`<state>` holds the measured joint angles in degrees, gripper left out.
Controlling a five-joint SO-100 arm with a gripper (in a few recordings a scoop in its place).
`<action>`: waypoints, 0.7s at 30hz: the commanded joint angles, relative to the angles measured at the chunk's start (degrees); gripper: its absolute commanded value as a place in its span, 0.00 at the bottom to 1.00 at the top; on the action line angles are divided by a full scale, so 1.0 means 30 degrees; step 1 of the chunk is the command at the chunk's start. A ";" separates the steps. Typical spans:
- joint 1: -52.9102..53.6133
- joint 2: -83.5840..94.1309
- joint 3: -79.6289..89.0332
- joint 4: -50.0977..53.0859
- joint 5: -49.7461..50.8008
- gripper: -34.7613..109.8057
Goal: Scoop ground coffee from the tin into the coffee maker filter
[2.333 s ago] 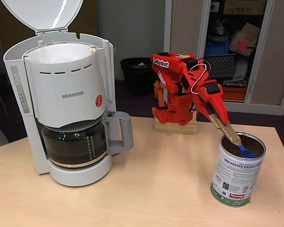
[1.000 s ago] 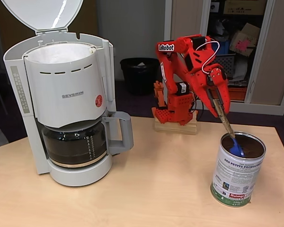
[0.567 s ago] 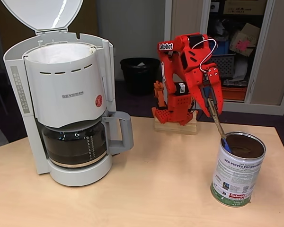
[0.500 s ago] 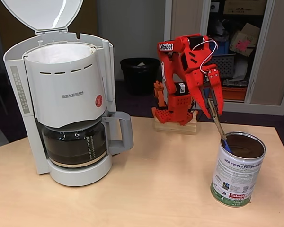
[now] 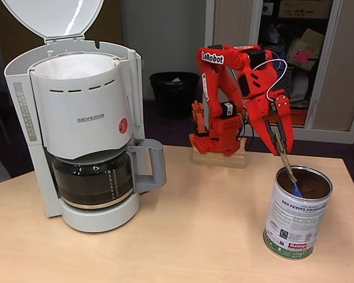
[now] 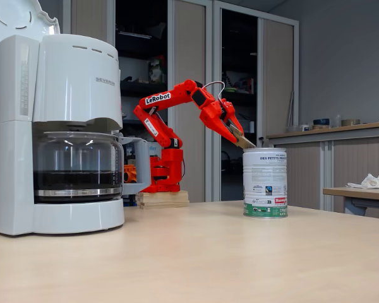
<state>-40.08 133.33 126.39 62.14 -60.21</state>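
The tin [image 5: 295, 221] stands at the table's right, with dark ground coffee [image 5: 312, 181] inside it. My red gripper [image 5: 282, 147] hangs just above the tin's rim, shut on the handle of a scoop whose blue bowl [image 5: 297, 189] dips into the tin near its left side. Whether the bowl holds coffee cannot be told. At the far left stands the white SEVERIN machine [image 5: 82, 118], lid up, with the white paper coffee maker filter [image 5: 76, 65] in its basket. In the side-on fixed view the gripper [image 6: 239, 136] points down at the tin [image 6: 265, 183], to the right of the machine [image 6: 57, 126].
The dark glass carafe [image 5: 94, 180] sits under the basket. My arm's wooden base [image 5: 219, 158] is at the table's back edge. A black bin [image 5: 172, 91] and an open cabinet [image 5: 289, 53] stand behind the table. Bare tabletop [image 5: 194, 224] lies between machine and tin.
The arm has swung right and the scoop's blue bowl has moved inside the tin, away from its left rim. The tin has shifted very slightly to the right.
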 commanded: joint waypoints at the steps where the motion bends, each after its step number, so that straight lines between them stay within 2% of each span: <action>1: -0.0527 -0.0439 -0.0498 0.0732 -0.0146 0.24; 21: -0.1699 -0.0498 -0.2549 0.3135 0.0938 0.24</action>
<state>-43.95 130.34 119.62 70.31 -58.01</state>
